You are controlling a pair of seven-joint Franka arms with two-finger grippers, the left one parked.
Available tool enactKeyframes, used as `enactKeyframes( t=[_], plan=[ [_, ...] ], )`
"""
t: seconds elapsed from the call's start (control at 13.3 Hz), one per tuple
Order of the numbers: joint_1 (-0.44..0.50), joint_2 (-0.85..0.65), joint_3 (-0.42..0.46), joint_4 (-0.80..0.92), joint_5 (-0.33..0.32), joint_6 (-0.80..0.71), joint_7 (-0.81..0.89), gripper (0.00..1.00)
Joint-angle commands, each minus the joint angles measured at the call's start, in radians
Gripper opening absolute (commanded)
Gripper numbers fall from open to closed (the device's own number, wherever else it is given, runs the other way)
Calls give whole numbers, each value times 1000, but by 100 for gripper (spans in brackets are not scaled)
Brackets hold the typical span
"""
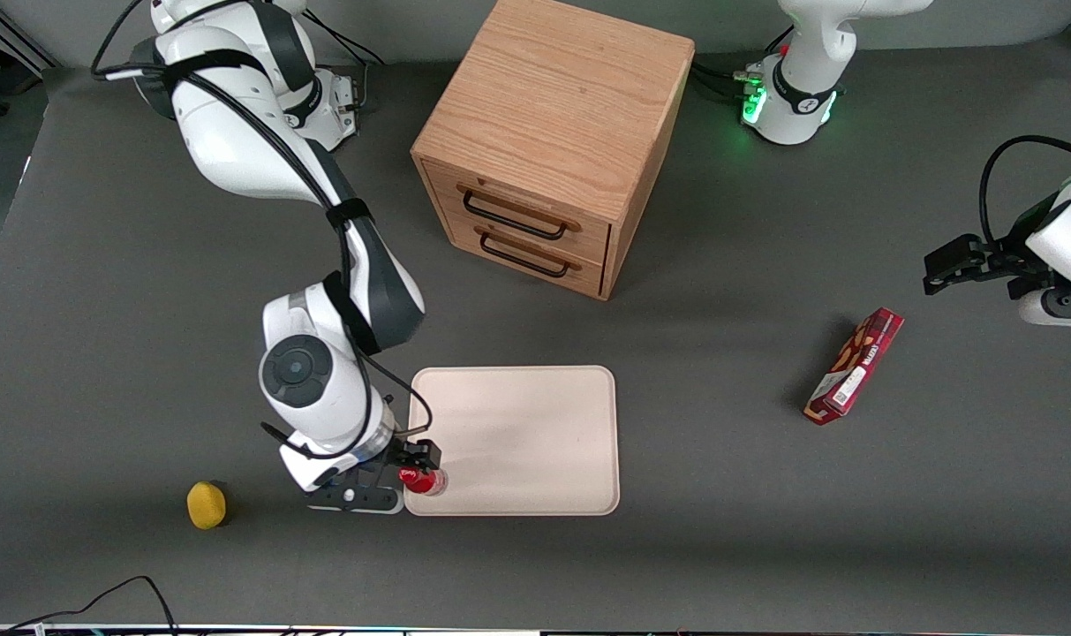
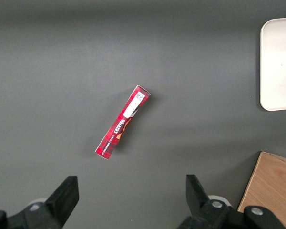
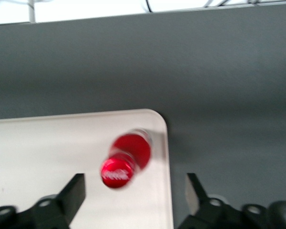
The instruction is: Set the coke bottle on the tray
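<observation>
The coke bottle, small and red with a red cap, stands on the cream-white tray at its corner nearest the front camera, toward the working arm's end. My right gripper hangs right above it. In the right wrist view the bottle is seen from above, cap with white lettering toward the camera, close to the tray's rim. The gripper is open, with both fingers wide apart and clear of the bottle. The tray's edge also shows in the left wrist view.
A wooden drawer cabinet stands farther from the front camera than the tray. A long red snack box lies toward the parked arm's end, also in the left wrist view. A small yellow object lies beside the gripper.
</observation>
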State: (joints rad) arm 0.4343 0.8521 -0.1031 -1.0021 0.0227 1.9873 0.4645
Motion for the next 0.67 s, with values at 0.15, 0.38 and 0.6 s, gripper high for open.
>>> enactKeyframes(
  t=[0.15, 0.38, 0.6],
  plan=[
    [-72, -483, 14, -560, 20, 13, -90, 100],
    [-162, -759, 17, -840, 20, 15, -223, 100],
    [-247, -907, 16, -885, 20, -127, -245, 100]
  ],
)
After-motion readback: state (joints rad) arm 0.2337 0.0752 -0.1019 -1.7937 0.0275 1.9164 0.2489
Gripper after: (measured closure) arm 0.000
